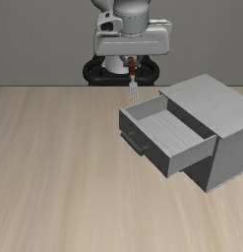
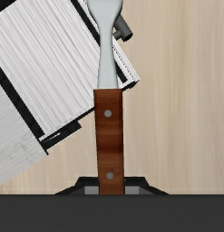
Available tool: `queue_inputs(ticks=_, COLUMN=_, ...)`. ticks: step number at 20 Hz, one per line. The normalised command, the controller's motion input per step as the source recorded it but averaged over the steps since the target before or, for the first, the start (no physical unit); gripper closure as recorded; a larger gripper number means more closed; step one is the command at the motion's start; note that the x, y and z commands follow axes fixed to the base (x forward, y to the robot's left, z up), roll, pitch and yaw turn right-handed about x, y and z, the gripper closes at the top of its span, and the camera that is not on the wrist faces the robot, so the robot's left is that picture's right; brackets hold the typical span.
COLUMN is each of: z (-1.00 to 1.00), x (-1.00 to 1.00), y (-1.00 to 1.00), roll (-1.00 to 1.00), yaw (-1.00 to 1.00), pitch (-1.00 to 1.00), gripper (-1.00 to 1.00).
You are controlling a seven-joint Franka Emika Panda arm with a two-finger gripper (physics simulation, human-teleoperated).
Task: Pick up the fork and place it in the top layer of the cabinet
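Fork (image 2: 108, 136): one, hanging tines-down from my single gripper (image 2: 109, 188), which is clamped on its handle from both sides. My arm holds the hand pointing straight down over the table (image 1: 54, 157), with the fork in the air beside a corner of the drawer (image 1: 170, 138). The fork has a brown wooden handle with two rivets and a pale metal neck. One boxy grey cabinet (image 1: 216, 113) stands there, its top drawer pulled open and its floor ribbed.

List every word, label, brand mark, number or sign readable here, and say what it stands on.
No text, number, brand mark or sign can be read anywhere.
fork: plain wooden handle with two rivets, no marking.
cabinet and its open top drawer: plain grey, no label.
table: bare wood grain.
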Motion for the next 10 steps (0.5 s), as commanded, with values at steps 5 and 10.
queue_inputs(ticks=5, z=0.0, x=0.0, y=1.0, roll=0.0, yaw=0.0, pitch=0.0, gripper=1.0)
queue_inputs(ticks=10, z=0.0, x=0.8, y=0.2, roll=0.0, yaw=0.0, pitch=0.0, gripper=1.0)
